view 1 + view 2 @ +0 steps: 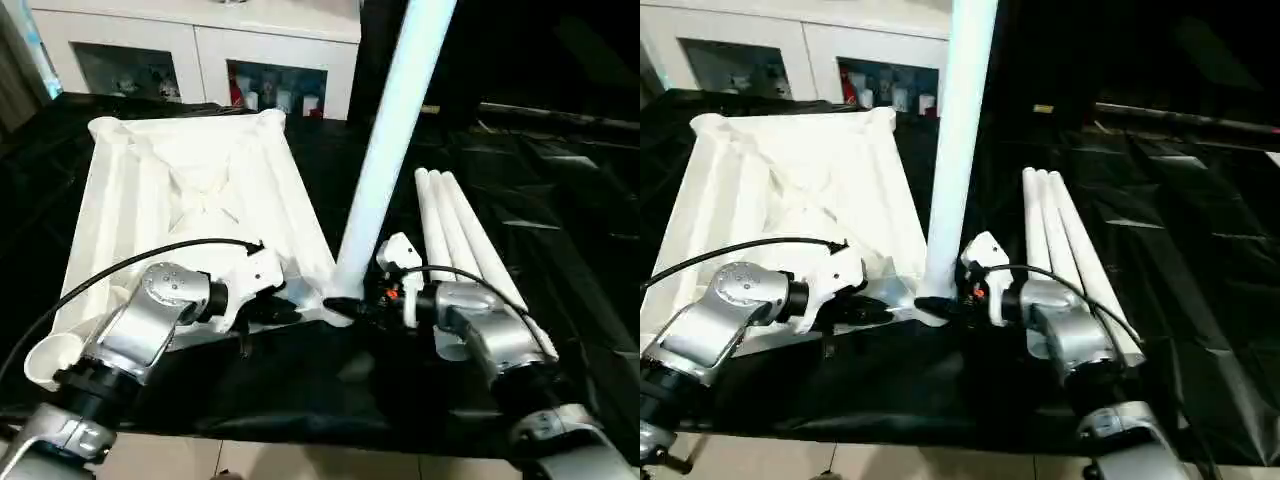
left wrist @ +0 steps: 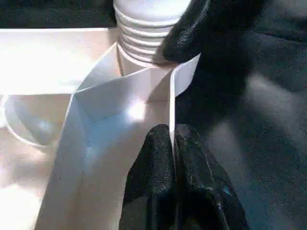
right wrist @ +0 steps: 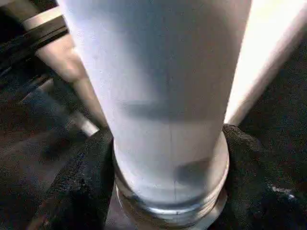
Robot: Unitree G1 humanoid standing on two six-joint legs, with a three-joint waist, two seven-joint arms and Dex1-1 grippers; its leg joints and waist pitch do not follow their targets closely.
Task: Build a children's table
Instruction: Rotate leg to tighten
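— Black sheeting [image 1: 560, 200] covers the whole work surface, and a white cabinet [image 1: 200, 50] stands behind it. What are the grippers doing?

— Start with the left gripper [image 2: 172, 143]: its two black fingers are pinched tight on a thin rib of the table top [image 1: 200, 180], right by the near corner socket [image 2: 144, 76]. The right gripper [image 3: 168, 191] sits around the foot of the upright leg [image 1: 385, 150], a black finger on each side of the tube. Whether it is truly clamped yet I cannot tell.

— And the table itself?

— Upside down on the sheeting, ribbed side up, with that one leg standing slightly tilted in the corner nearest the robot. You can see the ridged end of the leg still above the socket, so I'd say it isn't fully seated. Three spare legs [image 1: 455, 230] lie side by side to the robot's right.

— How would it handle?

— Light, hollow plastic, I'd guess. Stiff enough, but smooth and slippery, and a long leg levers easily. Best held low, near the socket, as now. The thin rib might flex under a hard pinch.

— Any brand or writing?

— None I can read anywhere.
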